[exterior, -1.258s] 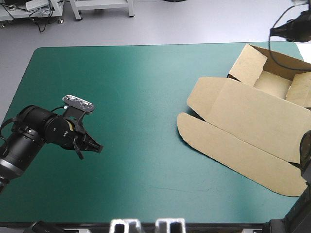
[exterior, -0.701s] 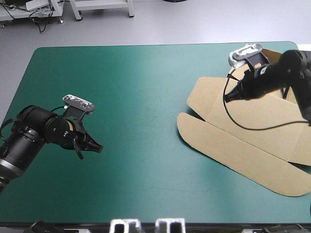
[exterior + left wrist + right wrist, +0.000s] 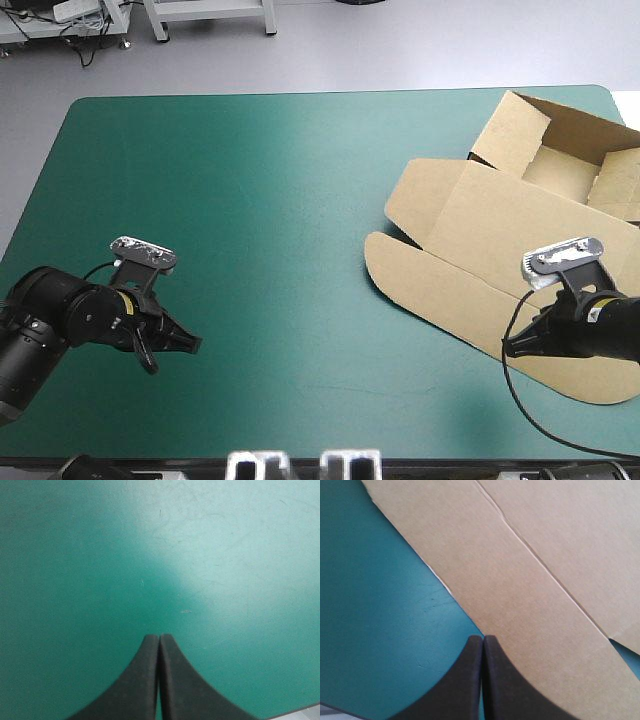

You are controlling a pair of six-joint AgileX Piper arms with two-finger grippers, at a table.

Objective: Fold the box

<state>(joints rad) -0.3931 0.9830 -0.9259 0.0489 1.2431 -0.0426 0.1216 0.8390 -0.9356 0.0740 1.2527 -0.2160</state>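
The box (image 3: 520,240) lies on the right half of the table (image 3: 280,200), tray at the far corner, lid flat toward the near edge, my right gripper (image 3: 509,349) over the lid's front flap, my left gripper (image 3: 194,343) well apart, near left.

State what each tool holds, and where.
Nothing is held. The left tool is shut over the bare table at the near left; the right tool is shut at the box's near edge.
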